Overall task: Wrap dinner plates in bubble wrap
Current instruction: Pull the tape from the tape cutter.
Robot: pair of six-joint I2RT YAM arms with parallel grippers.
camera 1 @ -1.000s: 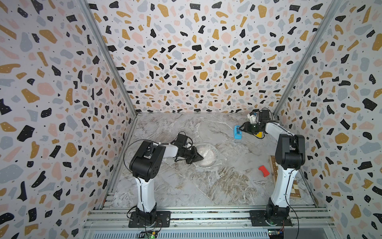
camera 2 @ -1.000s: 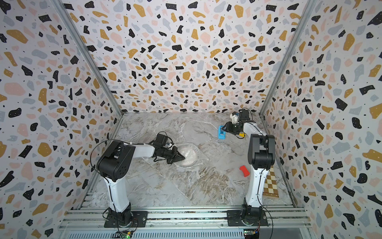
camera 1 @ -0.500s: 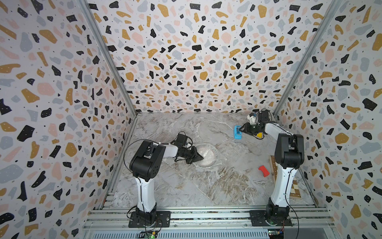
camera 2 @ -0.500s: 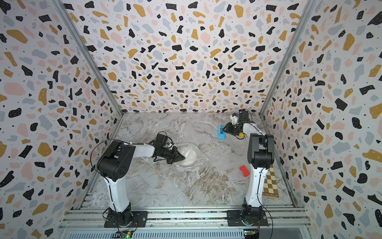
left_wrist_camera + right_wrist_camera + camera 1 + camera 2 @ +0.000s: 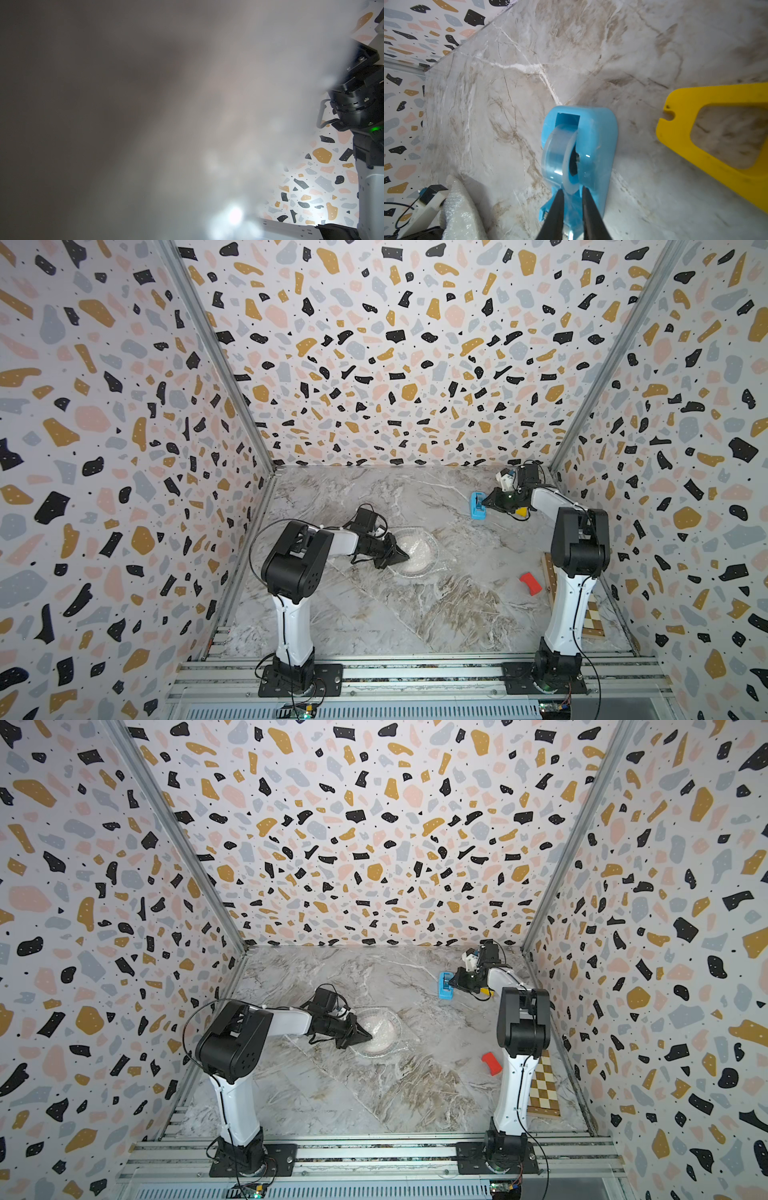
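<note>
In both top views the plate [image 5: 417, 549] [image 5: 380, 1029] is only a pale disc under the bubble wrap [image 5: 438, 567], in the middle of the marble table [image 5: 374, 622]. The left gripper [image 5: 402, 558] [image 5: 366, 1036] lies low at the left edge of this disc. Its jaws are drawn together to a point, and I cannot tell if film is caught between them. The left wrist view does not help, because almost all of it is a grey-white blur.

The right gripper [image 5: 483, 502] [image 5: 450, 982] is at the far right, at a blue tape dispenser [image 5: 476, 506] [image 5: 445, 987]. Only the right wrist view shows what is inside it: a roll of clear tape [image 5: 560, 153]. There the two black fingers [image 5: 557, 209] stand narrowly apart, one on each side of the roll's end nearest to them. Whether they press the tape I cannot tell. This view also shows a corner of the dimpled wrap and a yellow piece [image 5: 679, 135] with a window, near the tape dispenser.

The top views alone show a red piece [image 5: 530, 583] and a checkered board [image 5: 544, 1085] at the near right.
</note>
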